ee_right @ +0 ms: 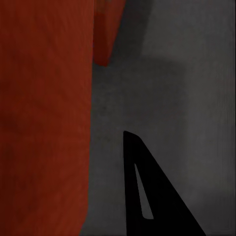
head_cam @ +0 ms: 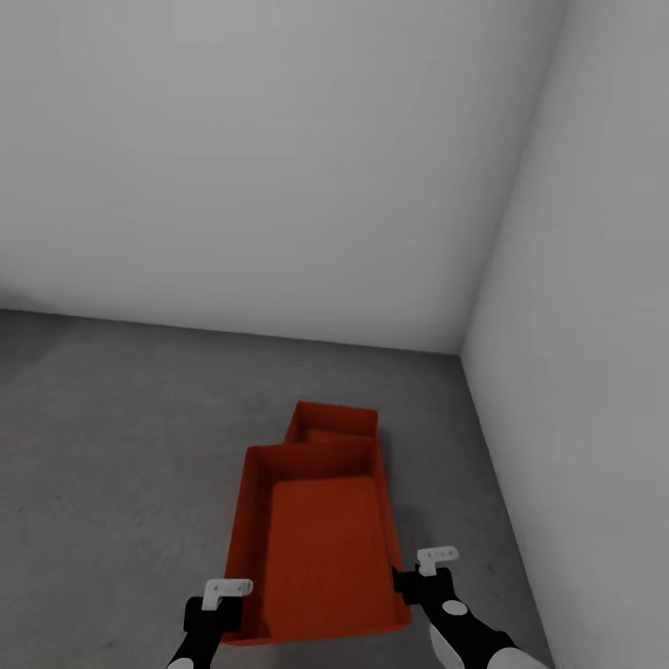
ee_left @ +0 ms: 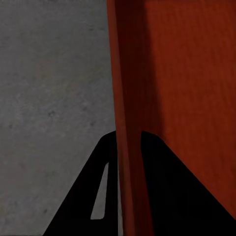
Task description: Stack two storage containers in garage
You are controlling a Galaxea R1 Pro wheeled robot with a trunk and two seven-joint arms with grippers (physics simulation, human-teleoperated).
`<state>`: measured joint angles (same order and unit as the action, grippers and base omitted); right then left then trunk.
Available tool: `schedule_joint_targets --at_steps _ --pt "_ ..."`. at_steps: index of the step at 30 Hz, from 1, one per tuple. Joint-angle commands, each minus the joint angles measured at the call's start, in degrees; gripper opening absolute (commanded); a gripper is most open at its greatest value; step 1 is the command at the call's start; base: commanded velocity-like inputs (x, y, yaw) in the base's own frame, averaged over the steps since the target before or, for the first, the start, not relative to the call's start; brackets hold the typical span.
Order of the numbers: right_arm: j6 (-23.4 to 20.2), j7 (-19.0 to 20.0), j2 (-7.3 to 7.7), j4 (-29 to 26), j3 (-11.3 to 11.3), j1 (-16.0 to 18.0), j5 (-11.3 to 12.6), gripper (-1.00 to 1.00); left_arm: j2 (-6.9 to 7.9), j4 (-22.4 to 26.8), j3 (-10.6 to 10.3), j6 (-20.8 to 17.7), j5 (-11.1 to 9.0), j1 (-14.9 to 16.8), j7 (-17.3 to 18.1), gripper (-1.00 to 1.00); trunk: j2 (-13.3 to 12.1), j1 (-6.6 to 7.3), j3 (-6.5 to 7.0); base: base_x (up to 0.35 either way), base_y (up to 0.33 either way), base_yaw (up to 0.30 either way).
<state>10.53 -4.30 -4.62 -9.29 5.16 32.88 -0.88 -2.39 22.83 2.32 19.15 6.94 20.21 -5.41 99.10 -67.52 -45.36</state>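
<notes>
Garage corner, grey concrete floor [head_cam: 111, 446], pale walls [head_cam: 279, 158] far and right. The near container [head_cam: 321, 548] is sitting over the far container [head_cam: 334, 423], which is lying on the floor beside the right wall and is peeking out at the far end. The left claw [head_cam: 226, 596] is pinching the near container's left wall between its fingers [ee_left: 157, 187], as the left wrist view shows. The right claw [head_cam: 429, 569] is sitting at the right wall; one finger [ee_right: 147, 196] is showing clear of the tub, so its state cannot be told. Judgement: both tubs are in the garage; the stack looks offset, so seating, squaring and letting go are remaining
</notes>
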Motion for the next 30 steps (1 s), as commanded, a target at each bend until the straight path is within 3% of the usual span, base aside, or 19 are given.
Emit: schedule_joint_targets --at_steps 1,12,30 --pt "0.19 -0.8 0.13 0.07 -0.5 0.08 -0.01 -1.0 0.02 0.03 0.41 0.19 0.62 0.01 -0.74 -1.0 0.02 0.01 -0.02 0.0 0.0 -0.261" --pt "0.19 -0.8 0.13 0.07 -0.5 0.08 -0.01 -1.0 0.02 0.03 0.41 0.19 0.62 0.01 -0.74 -1.0 0.02 0.01 0.2 0.012 0.025 -0.209" --pt "0.19 -0.8 0.13 0.07 -0.5 0.08 -0.04 -1.0 0.03 0.03 0.41 0.1 0.62 0.01 -0.74 -1.0 0.02 0.01 0.21 0.164 0.253 -0.008"
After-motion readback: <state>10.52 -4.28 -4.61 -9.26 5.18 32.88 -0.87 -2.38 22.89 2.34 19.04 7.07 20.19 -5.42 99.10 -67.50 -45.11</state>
